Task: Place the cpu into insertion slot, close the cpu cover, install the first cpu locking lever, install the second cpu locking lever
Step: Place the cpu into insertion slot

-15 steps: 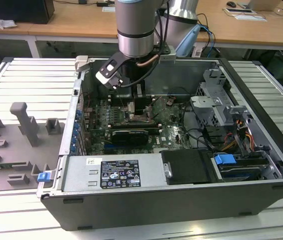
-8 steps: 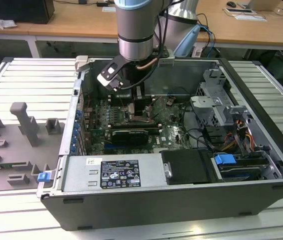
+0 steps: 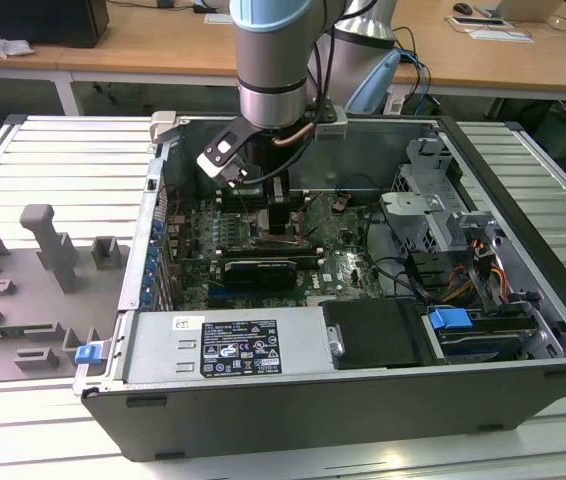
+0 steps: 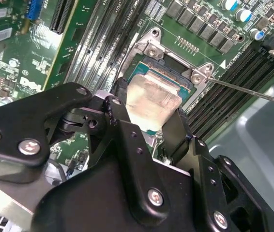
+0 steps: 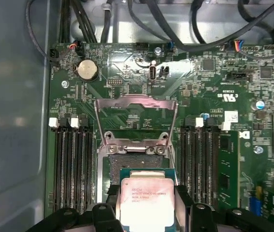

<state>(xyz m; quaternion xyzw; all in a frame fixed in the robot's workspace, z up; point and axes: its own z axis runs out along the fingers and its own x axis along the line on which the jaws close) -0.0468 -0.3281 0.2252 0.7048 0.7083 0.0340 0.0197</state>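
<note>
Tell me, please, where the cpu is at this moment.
In both wrist views the cpu is held by the gripper over the insertion slot, with black memory slots on either side and the cpu cover open.

An open computer case (image 3: 293, 430) lay on a slatted metal table (image 3: 53, 150), with grey fixture blocks (image 3: 48, 250) at the exterior view's left. On the green motherboard (image 5: 205, 96) sat a coin battery (image 5: 87, 70), near black memory slots (image 5: 71, 164).
</note>
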